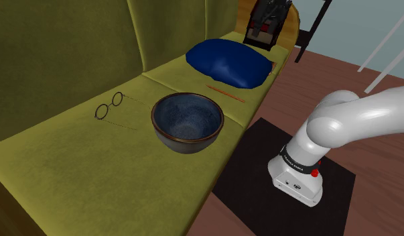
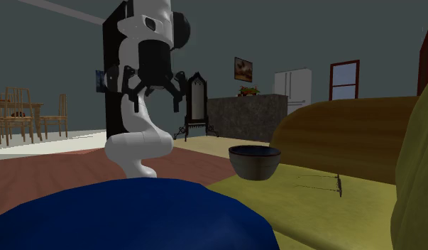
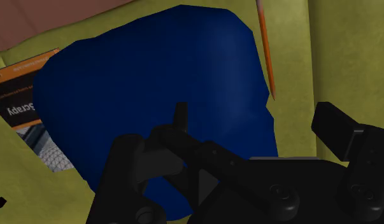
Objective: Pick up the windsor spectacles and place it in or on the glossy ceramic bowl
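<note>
From the shoulder view I see the spectacles (image 1: 108,107) lying on the sofa seat (image 1: 73,167) just beside the blue bowl (image 1: 187,142), not touching it. The wrist view gives me the end effector (image 3: 254,114), fingers spread and empty, facing a blue cushion (image 3: 152,70) and an orange pencil (image 3: 265,51).

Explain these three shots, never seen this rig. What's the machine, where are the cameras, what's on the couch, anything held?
It is a simulated white robot arm with a black two-finger gripper. One camera looks down from beside its stand, one looks across the sofa, one rides on the hand. On the seat lie round spectacles, a dark blue bowl, a blue cushion and a thin orange stick. The gripper is open, pointed at the cushion, holding nothing.
</note>
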You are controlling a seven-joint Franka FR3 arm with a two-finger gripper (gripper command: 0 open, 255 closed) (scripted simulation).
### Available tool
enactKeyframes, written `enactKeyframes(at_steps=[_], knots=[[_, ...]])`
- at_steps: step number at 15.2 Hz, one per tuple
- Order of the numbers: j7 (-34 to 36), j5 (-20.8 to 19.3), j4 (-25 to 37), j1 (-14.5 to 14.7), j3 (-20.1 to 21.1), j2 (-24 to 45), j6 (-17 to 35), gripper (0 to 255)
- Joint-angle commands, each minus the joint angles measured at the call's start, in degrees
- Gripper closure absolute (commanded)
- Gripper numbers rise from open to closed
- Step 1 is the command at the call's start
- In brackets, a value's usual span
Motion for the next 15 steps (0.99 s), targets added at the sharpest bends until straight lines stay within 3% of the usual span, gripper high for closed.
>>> enactKeyframes(at_steps=[1, 8, 15], knots=[[0.0, 0.0, 0.0, 0.0, 0.0, 0.0, 0.0, 0], [14.4, 5.4, -2.9, 0.9, 10.2, 2.1, 4.4, 0], [28.8, 9.5, -1.3, 1.2, 20.5, 9.1, 9.6, 0]])
